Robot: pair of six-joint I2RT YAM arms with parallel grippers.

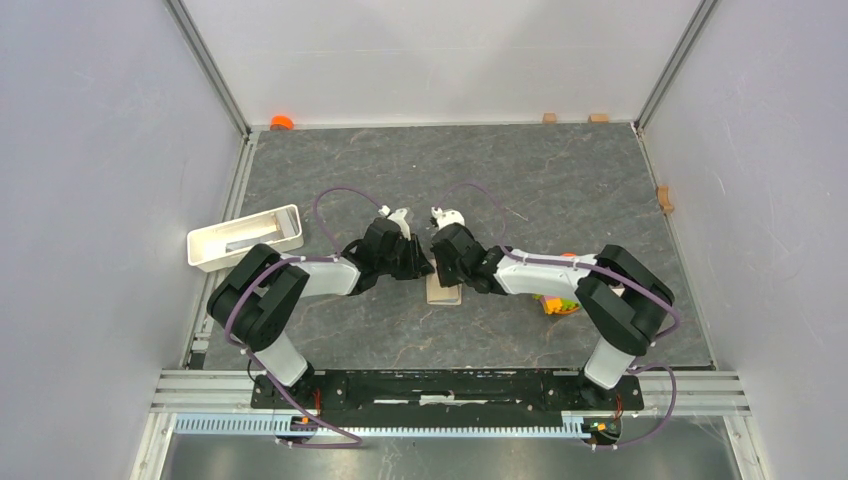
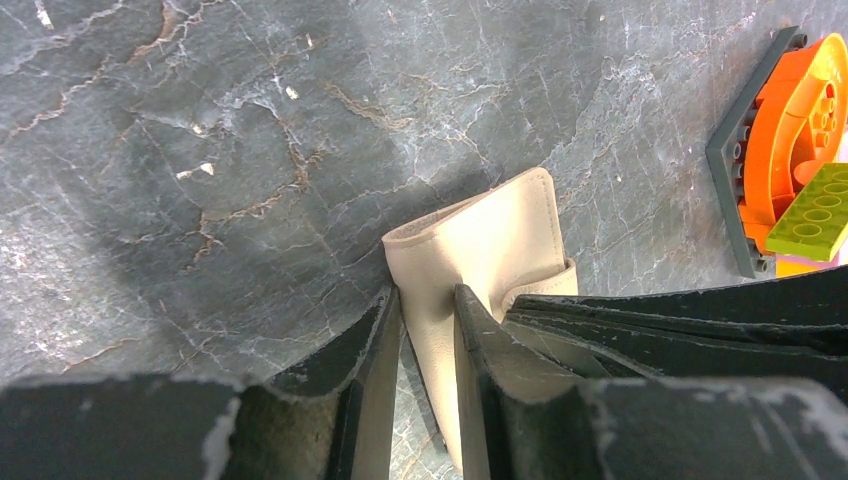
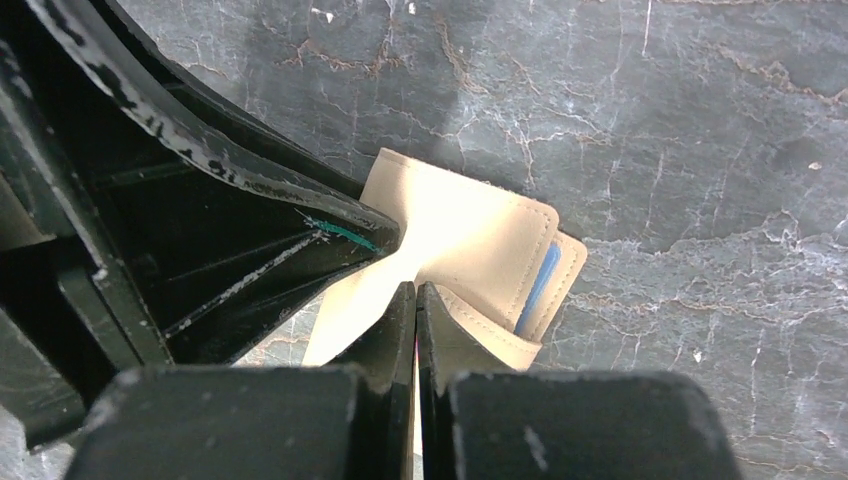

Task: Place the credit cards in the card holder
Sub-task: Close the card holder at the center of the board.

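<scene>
The beige card holder (image 1: 443, 292) lies at the table's middle, under both grippers. In the left wrist view my left gripper (image 2: 425, 292) is closed on the edge of the card holder (image 2: 490, 240), one finger on each side of the leather. My right gripper (image 3: 416, 288) is shut, with a thin pale, reddish-edged card seen edge-on between its fingers, at the card holder's (image 3: 470, 235) opening. A blue card (image 3: 540, 285) shows as a strip inside the holder. The grey card is out of view. From above, the left gripper (image 1: 422, 262) and right gripper (image 1: 441, 268) nearly touch.
A white tray (image 1: 245, 237) stands at the left. Orange and green toy bricks (image 1: 560, 303) lie under the right arm and show in the left wrist view (image 2: 800, 170). Small wooden blocks (image 1: 549, 117) and an orange piece (image 1: 281, 122) sit along the back edge.
</scene>
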